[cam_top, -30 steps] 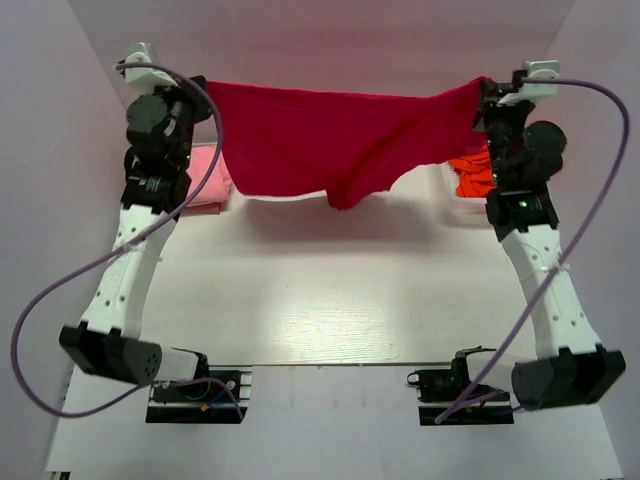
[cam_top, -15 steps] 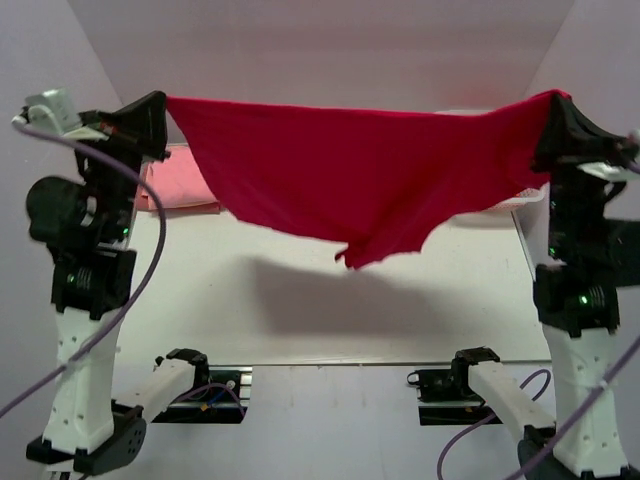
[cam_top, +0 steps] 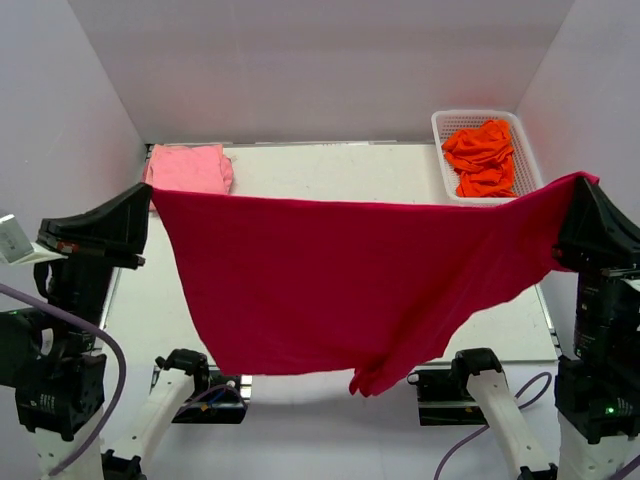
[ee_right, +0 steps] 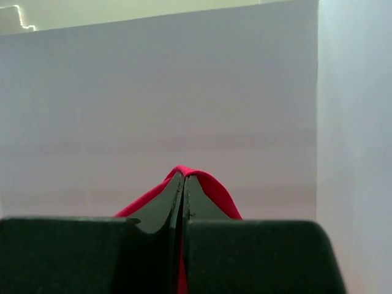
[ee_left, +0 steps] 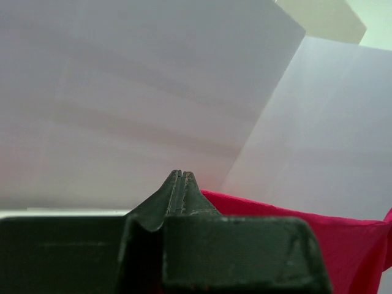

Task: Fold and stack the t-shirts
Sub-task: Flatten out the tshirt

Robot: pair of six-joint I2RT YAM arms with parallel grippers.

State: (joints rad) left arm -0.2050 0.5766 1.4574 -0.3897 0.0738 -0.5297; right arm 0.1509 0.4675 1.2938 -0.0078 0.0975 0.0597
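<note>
While both arms stand raised over the near edge of the tabletop (cam_top: 330, 165), the overhead camera shows a crimson t-shirt (cam_top: 340, 280) stretched in mid-air, one upper corner pinched in the left tool (cam_top: 148, 194) and the other in the right tool (cam_top: 582, 182). The cloth sags from the two tools in a broad curtain, and its lowest tip hangs between them, nearer the right tool. Beyond the left tool a folded light pink t-shirt (cam_top: 188, 168) lies flat. Beyond the right tool, orange t-shirts (cam_top: 482, 155) sit crumpled in a white basket (cam_top: 440, 122).

The left wrist camera shows that tool's jaws pressed together with barely a slit between them. Crimson cloth emerges beside the tips and falls away to one side, but the pinch point itself is hidden behind the fingers.

The right wrist camera shows the right tool's jaws likewise together, with a fold of crimson cloth wrapped over the tips and clamped between them.

The shirt looks light, thin and limp, so it will likely swing and crease rather than hold any shape. It is probably best gripped tightly at corners or along a hem or shoulder seam, with tension kept between the tools so it lays down flat. Which edge is held here cannot be told.
</note>
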